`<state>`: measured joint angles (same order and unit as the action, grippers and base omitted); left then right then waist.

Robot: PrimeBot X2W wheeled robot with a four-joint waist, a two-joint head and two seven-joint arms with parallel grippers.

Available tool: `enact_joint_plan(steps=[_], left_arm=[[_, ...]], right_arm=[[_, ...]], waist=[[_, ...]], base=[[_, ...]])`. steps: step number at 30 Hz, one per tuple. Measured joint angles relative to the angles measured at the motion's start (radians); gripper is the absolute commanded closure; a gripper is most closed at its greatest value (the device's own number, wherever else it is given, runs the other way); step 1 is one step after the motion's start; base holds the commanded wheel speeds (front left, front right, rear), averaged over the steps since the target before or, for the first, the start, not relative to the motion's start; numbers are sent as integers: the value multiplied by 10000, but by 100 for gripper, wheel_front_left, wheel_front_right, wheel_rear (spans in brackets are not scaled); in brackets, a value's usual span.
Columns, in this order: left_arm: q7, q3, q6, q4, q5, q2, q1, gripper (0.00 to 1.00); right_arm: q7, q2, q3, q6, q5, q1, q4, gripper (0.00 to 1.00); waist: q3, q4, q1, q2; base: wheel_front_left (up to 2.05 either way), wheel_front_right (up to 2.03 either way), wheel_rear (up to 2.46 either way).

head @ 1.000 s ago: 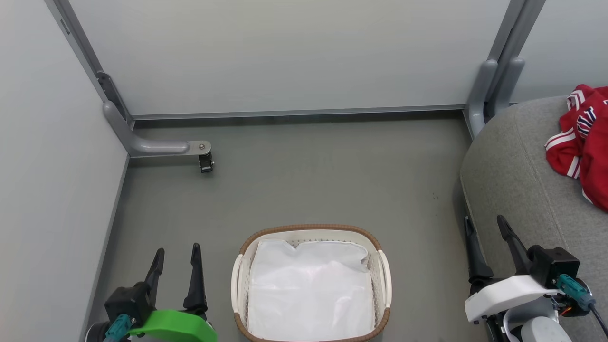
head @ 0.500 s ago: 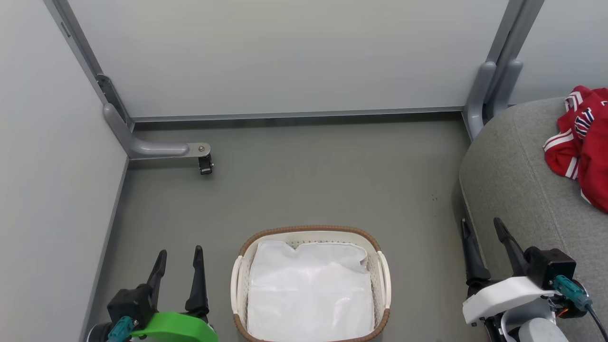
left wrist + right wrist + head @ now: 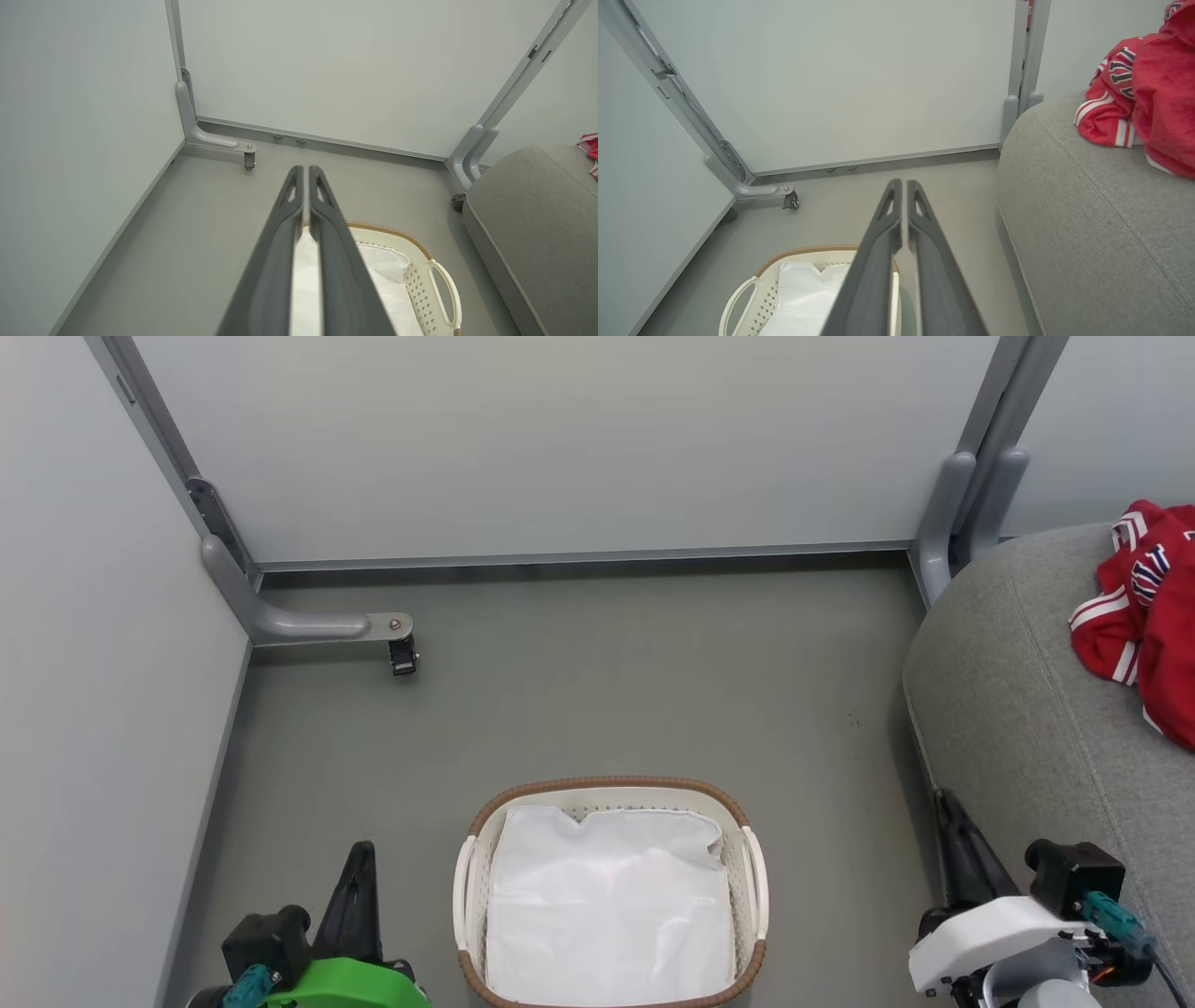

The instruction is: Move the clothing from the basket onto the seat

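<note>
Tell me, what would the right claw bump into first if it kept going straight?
Probably the grey floor just before the back wall; the shut right claw aims between the basket and the seat. Depth is unclear.

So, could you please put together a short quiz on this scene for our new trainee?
1. True or false: the red clothing lies in the basket.
2. What does the basket hold? A) a white liner B) a pair of shoes C) a folded towel
3. How do the fingers of the left gripper and the right gripper stand?
Key: 1. False; it lies on the grey seat. 2. A. 3. Closed together, holding nothing.
</note>
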<state>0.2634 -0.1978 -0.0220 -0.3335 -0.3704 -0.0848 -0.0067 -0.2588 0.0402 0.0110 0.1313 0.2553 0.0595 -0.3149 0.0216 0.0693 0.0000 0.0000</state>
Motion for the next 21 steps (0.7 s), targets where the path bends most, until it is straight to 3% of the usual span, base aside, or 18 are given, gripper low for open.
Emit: enact_joint_plan(steps=[21], left_arm=[[-1014, 765, -234, 128, -3206, 81, -37, 100]], right_arm=[[986, -8, 240, 0, 3490, -35, 88, 100]], waist=[[-32, -117, 0, 0]], base=[[0, 0, 0]])
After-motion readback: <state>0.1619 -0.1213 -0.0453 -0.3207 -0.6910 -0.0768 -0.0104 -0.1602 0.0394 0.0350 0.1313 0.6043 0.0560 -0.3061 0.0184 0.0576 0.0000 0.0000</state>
